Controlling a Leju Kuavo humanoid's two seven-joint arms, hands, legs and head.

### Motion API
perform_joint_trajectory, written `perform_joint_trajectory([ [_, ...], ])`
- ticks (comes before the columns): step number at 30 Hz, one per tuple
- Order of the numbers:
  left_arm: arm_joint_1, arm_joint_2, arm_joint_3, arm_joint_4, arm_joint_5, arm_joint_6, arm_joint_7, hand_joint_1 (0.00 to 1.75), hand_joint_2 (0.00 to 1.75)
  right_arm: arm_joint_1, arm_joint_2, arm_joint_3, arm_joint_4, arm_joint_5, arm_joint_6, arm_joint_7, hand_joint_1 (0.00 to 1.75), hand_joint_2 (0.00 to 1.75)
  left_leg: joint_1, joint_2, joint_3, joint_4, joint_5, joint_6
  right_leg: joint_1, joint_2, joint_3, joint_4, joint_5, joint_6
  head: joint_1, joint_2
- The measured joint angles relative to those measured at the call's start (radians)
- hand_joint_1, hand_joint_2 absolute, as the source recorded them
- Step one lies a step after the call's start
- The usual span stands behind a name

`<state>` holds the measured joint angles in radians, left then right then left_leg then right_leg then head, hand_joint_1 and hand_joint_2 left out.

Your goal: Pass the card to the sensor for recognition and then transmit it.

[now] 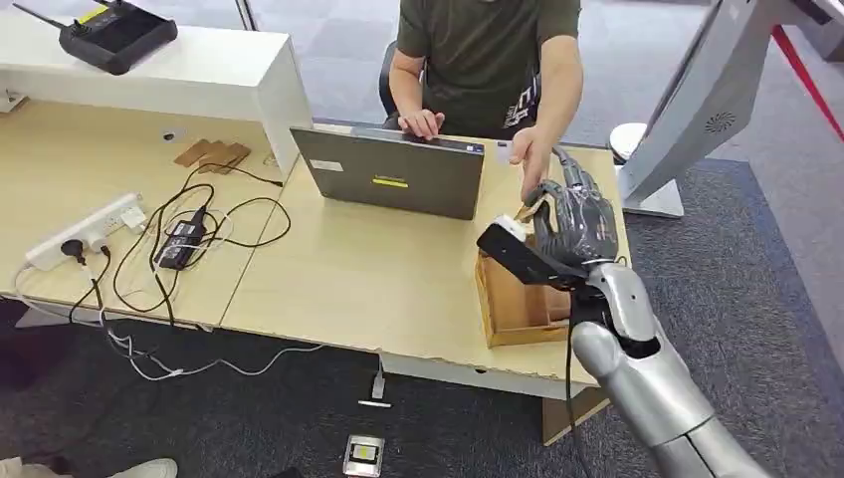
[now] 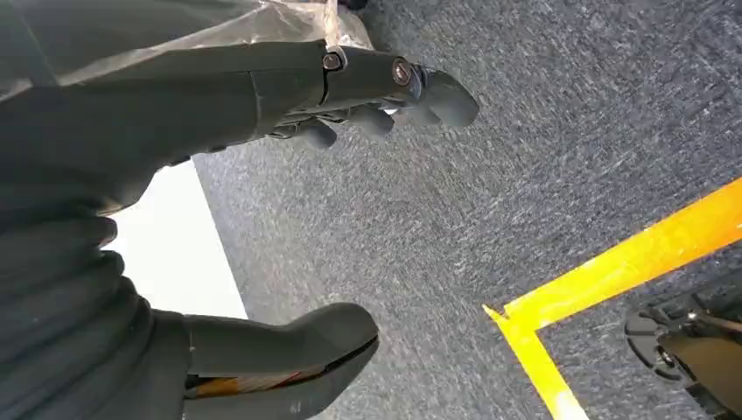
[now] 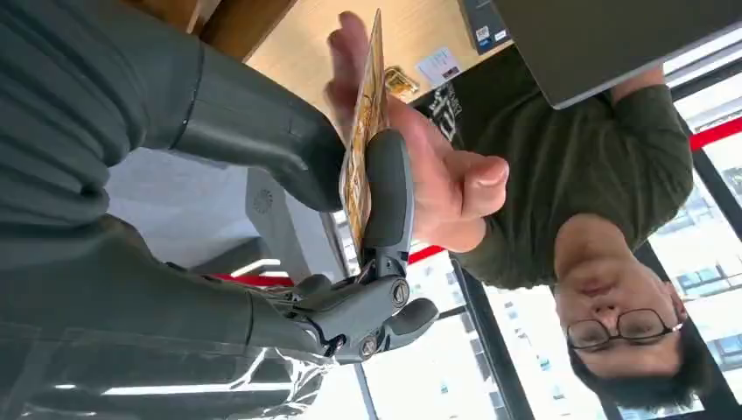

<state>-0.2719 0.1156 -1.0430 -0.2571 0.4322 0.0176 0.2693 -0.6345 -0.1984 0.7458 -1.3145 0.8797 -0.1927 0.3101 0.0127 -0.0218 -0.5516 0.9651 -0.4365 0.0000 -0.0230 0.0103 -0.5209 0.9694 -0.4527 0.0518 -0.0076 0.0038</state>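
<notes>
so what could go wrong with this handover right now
The right hand pinches the card by one edge between thumb and a finger, so a pull from the person's hand before the fingers release could bend it or yank it loose. If it slips, it may drop into the wooden box or off the table edge. The person's fingers sit close to the robot's.

One card [image 3: 363, 140], one laptop [image 1: 391, 181], one wooden box [image 1: 515, 304], one power strip [image 1: 85, 231], one person [image 1: 488, 50], two robot hands: right hand [image 1: 575, 219], left hand [image 2: 262, 96].
</notes>
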Motion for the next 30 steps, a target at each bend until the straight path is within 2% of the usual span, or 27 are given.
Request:
perform_joint_trajectory([
  [1,-0.002,-0.001,-0.002,0.000,-0.001,0.000,0.002,0.00,1.75,-0.001,0.000,0.000,0.004,0.000,0.000,0.001,1.75,1.75,0.000,0.000,0.000,0.000,0.000,0.000,0.000,0.000,0.000,0.000,0.000,0.000,0.000,0.000],
  [2,-0.003,-0.002,-0.005,0.000,-0.002,0.000,0.004,0.00,1.75,-0.002,0.001,0.001,0.009,0.000,0.000,0.002,0.00,1.75,0.000,0.000,0.000,0.000,0.000,0.000,0.000,0.000,0.000,0.000,0.000,0.000,0.000,0.000],
  [7,-0.007,-0.004,-0.006,0.000,-0.002,-0.001,0.007,0.00,1.75,-0.005,0.004,0.005,0.027,-0.010,-0.006,0.007,0.00,1.75,0.000,0.000,0.000,0.000,0.000,0.000,0.000,0.000,0.000,0.000,0.000,0.000,0.000,0.000],
  [11,-0.006,-0.004,-0.006,0.000,0.006,0.002,0.006,0.00,1.75,-0.002,0.000,-0.005,0.041,-0.087,-0.055,0.005,0.00,1.75,0.000,0.000,0.000,0.000,0.000,0.000,0.000,0.000,0.000,0.000,0.000,0.000,0.000,0.000],
  [14,-0.002,-0.004,-0.006,0.000,0.016,0.007,0.001,0.00,1.75,0.022,-0.018,-0.040,0.047,-0.250,-0.137,-0.045,0.00,1.75,0.000,-0.001,0.001,0.000,0.000,0.000,0.000,0.000,0.000,-0.001,0.000,0.000,0.000,0.000],
  [17,0.012,-0.002,-0.006,0.000,0.030,0.015,-0.008,0.00,1.75,0.073,-0.050,-0.111,0.053,-0.477,-0.242,-0.134,0.00,1.75,0.000,-0.001,0.000,0.000,0.000,0.000,0.000,-0.001,0.000,-0.001,0.000,0.000,0.000,0.000],
  [19,0.023,0.000,-0.006,0.000,0.041,0.026,-0.014,0.00,1.75,0.121,-0.077,-0.176,0.058,-0.624,-0.339,-0.213,0.00,1.75,0.000,-0.001,0.000,0.001,0.000,0.000,0.000,-0.001,0.000,-0.002,0.000,0.000,0.000,0.000],
  [21,0.036,0.003,-0.005,0.000,0.052,0.040,-0.027,0.00,1.75,0.181,-0.094,-0.267,0.065,-0.662,-0.456,-0.315,0.00,1.75,0.000,-0.001,0.000,0.001,-0.001,0.001,-0.001,-0.001,0.001,-0.003,0.000,0.000,0.000,0.000],
  [24,0.059,0.008,-0.004,0.000,0.057,0.087,-0.049,0.00,1.75,0.284,-0.096,-0.467,0.087,-0.755,-0.477,-0.455,0.00,1.75,0.000,-0.001,0.001,0.001,-0.002,0.001,0.000,-0.001,0.000,-0.003,-0.001,0.001,0.000,0.000],
  [27,0.078,0.009,-0.003,0.000,0.051,0.146,-0.065,0.00,1.75,0.374,-0.104,-0.658,0.163,-0.833,-0.478,-0.521,0.00,1.75,0.000,-0.002,0.001,0.001,-0.004,0.001,0.000,-0.002,0.002,-0.003,-0.003,0.001,0.000,0.000],
  [30,0.092,0.010,-0.003,0.000,0.047,0.189,-0.081,0.00,1.75,0.448,-0.114,-0.815,0.311,-0.989,-0.476,-0.609,0.00,1.75,-0.001,-0.002,0.002,0.000,-0.005,0.001,-0.001,-0.002,0.002,-0.003,-0.004,0.001,0.000,0.000],
])
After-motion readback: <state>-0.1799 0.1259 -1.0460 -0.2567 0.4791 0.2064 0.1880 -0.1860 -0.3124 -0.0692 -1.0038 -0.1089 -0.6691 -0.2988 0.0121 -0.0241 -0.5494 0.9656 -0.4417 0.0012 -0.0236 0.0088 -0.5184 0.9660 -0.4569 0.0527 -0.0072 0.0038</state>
